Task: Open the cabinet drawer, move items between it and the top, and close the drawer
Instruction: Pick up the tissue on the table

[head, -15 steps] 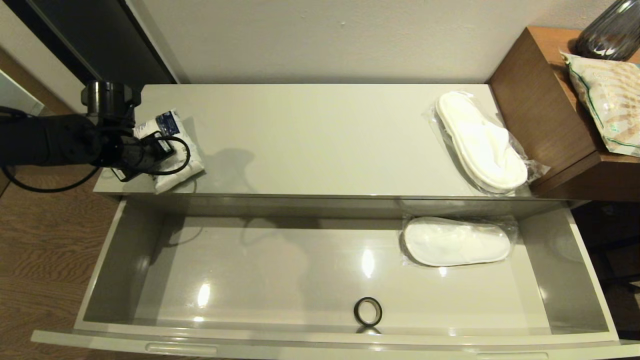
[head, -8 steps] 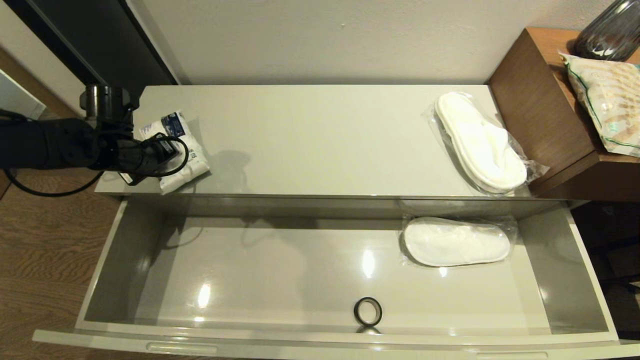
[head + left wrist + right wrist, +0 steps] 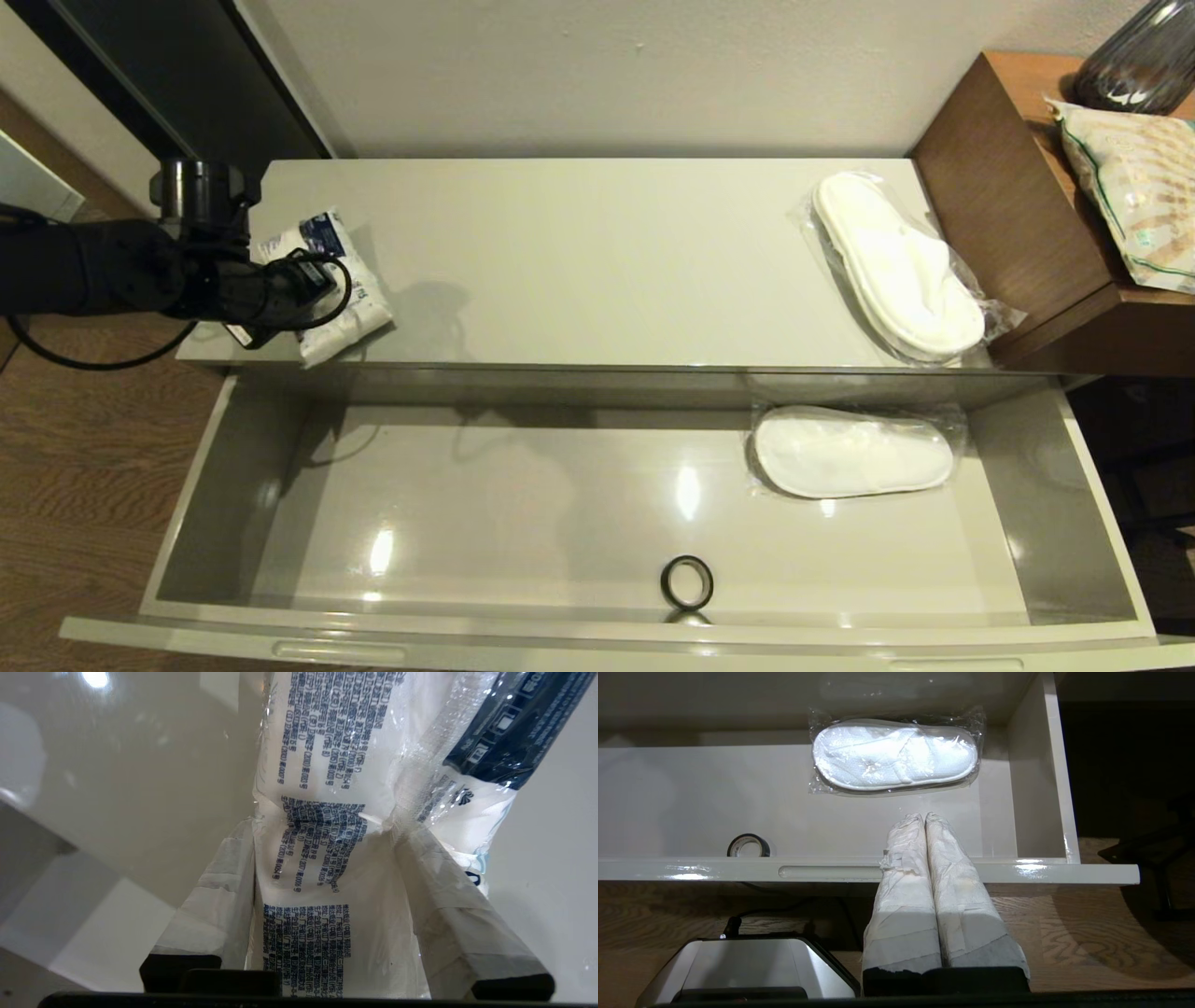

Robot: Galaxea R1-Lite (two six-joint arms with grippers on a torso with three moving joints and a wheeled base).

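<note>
Left gripper (image 3: 322,826) jaws pinch the tissue pack (image 3: 327,289) at the top's (image 3: 597,261) front-left edge.

Two wrapped slipper packs (image 3: 898,264) (image 3: 851,452), one tissue pack (image 3: 341,299), one black ring (image 3: 687,581), one patterned bag (image 3: 1139,187), one dark vase (image 3: 1141,58).

Wide, shallow, glossy grey-beige cabinet drawer (image 3: 196,485): pulled fully open. Contained within: one plastic-wrapped white slipper (image 3: 851,452) at the rear right, one small black ring (image 3: 687,581) lying flat near the front wall. Long glossy cream-white top (image 3: 579,261): small white tissue pack with blue print (image 3: 359,299) laid at the left end, wrapped white slippers (image 3: 896,266) at the right.
</note>
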